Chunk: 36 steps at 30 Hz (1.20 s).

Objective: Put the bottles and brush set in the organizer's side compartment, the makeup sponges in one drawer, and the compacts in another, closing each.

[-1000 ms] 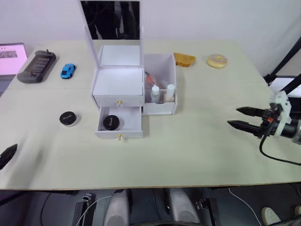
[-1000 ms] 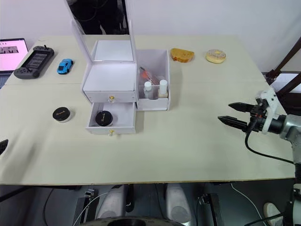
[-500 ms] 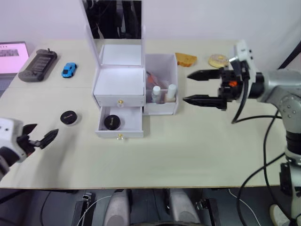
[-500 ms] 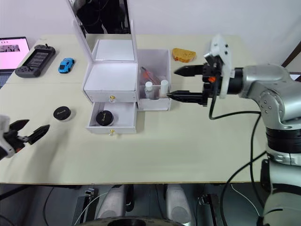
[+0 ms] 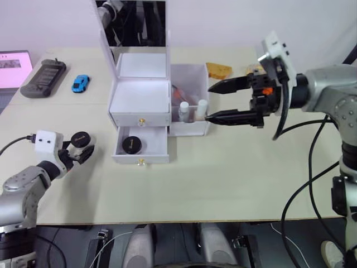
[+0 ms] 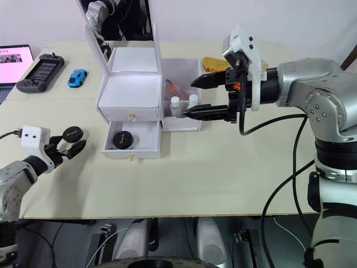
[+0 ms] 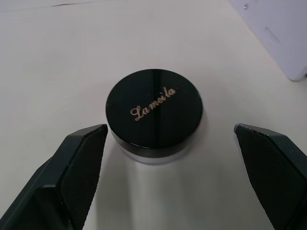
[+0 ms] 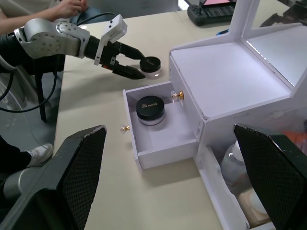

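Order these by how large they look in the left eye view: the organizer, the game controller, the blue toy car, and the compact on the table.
1. organizer
2. game controller
3. and 4. blue toy car and compact on the table: they look about alike, so I do not rank them.

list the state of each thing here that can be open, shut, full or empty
Upper drawer: shut.
Lower drawer: pulled open, one compact inside.
Compact on the table: lid on.
Side compartment: holds bottles.
Mirror lid: upright.
Left gripper: fingers open.
Right gripper: fingers open.
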Each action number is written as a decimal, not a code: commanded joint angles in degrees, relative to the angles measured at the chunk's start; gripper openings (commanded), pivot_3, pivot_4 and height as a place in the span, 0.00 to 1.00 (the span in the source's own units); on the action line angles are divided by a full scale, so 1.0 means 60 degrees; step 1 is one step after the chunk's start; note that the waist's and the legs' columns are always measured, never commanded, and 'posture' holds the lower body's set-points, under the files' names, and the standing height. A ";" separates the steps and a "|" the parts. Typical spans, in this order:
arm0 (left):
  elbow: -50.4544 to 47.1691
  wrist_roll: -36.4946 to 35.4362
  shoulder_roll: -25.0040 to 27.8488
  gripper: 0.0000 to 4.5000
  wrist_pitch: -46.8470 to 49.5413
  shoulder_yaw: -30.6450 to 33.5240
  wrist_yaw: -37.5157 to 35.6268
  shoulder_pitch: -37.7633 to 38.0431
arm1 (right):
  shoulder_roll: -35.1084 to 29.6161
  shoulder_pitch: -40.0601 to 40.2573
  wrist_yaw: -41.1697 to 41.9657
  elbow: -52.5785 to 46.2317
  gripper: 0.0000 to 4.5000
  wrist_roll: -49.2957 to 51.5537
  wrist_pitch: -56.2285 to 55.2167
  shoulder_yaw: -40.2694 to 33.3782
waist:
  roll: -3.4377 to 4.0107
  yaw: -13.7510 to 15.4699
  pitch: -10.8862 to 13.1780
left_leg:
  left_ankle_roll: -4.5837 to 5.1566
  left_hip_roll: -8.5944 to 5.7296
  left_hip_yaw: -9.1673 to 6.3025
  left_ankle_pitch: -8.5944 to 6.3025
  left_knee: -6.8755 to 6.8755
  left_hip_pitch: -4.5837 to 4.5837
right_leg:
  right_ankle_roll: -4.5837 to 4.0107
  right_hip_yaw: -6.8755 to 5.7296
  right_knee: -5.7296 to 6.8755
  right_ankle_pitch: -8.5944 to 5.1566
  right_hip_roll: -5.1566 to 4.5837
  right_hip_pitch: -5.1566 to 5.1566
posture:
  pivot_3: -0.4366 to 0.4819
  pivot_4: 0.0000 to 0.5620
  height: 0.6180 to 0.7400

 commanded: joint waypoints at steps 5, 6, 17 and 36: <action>0.0839 0.0294 -0.0004 0.99 -0.0404 -0.0189 0.0009 -0.0861 | -0.0361 -0.0142 -0.0194 -0.0258 1.00 -0.0100 -0.0127 -0.0384 | 0.0000 0.0001 0.0000 | 0.0000 0.0000 0.0000 0.0000 0.0001 0.0002 | 0.0001 0.0001 0.0005 0.0000 0.0001 -0.0001 | 0.48 0.27 0.98; 0.0971 0.0351 0.0003 0.99 -0.0450 -0.0255 -0.0009 -0.0965 | -0.0399 -0.0126 -0.0211 -0.0281 1.00 -0.0142 -0.0166 -0.0377 | 0.0000 0.0003 0.0000 | 0.0000 0.0000 0.0000 0.0000 0.0001 0.0002 | 0.0002 0.0000 0.0008 0.0000 0.0002 -0.0002 | 0.48 0.27 0.98; 0.0668 0.0359 0.0043 0.59 0.0127 -0.0205 0.0173 -0.0946 | -0.0606 -0.0047 -0.0512 -0.0173 1.00 -0.0156 -0.0137 -0.0487 | 0.0000 -0.0005 0.0000 | 0.0000 0.0000 -0.0001 0.0000 0.0001 0.0004 | 0.0003 0.0002 0.0019 0.0001 0.0003 -0.0005 | 0.48 0.27 0.98; -0.4144 -0.3711 0.2606 0.59 0.2634 0.1345 -0.3268 -0.0120 | -0.0239 -0.0479 0.0238 0.0531 1.00 -0.0503 -0.0970 0.0082 | -0.0001 -0.0032 0.0007 | 0.0000 0.0002 0.0004 0.0000 -0.0002 0.0006 | 0.0004 0.0005 0.0021 -0.0002 0.0003 -0.0014 | 0.48 0.27 0.98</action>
